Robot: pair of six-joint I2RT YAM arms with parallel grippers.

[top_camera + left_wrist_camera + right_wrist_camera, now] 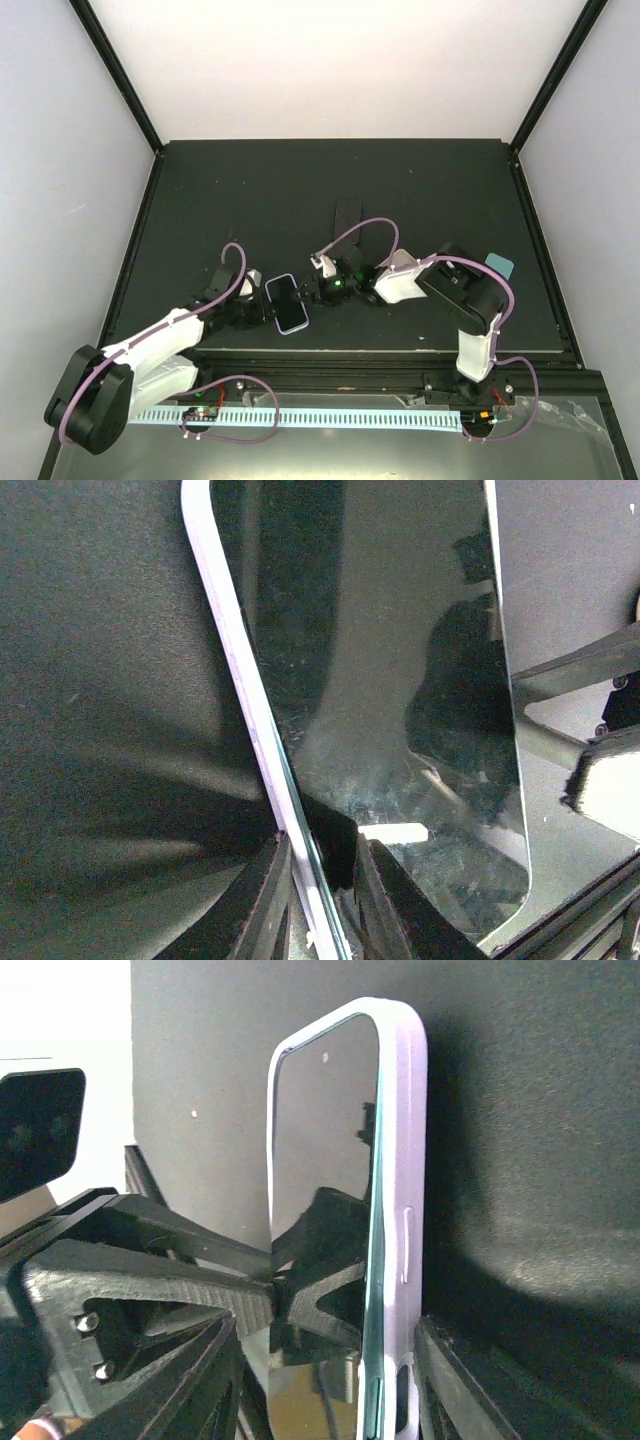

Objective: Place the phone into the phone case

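Reaching toward 2 o'clock from its base at the near left corner, the left arm lies low over the table (300, 180), and the left gripper (268, 308) is closed narrowly on the phone (291, 305). One finger (272, 905) sits behind the rim and the other is on the glass. The right arm rises from the near right, folds at its elbow and runs its forearm toward 9 o'clock. The right gripper (308, 293) straddles the phone's 3 o'clock end with its jaws partly apart, and a sliver of gap shows on the screen side. The phone faces up toward the overhead camera and sits inside the lavender phone case (405, 1160). The case wraps its back and long edge, and a thin teal strip shows between glass and rim. It is just inside the table's near edge at 6 o'clock, between the two wrists. Bare mat stretches toward 12 o'clock. A dark flat rectangle (347, 214) lies at 1 o'clock from the phone, well apart. A light-blue object (499, 265) lies at 3 o'clock beyond the right elbow.
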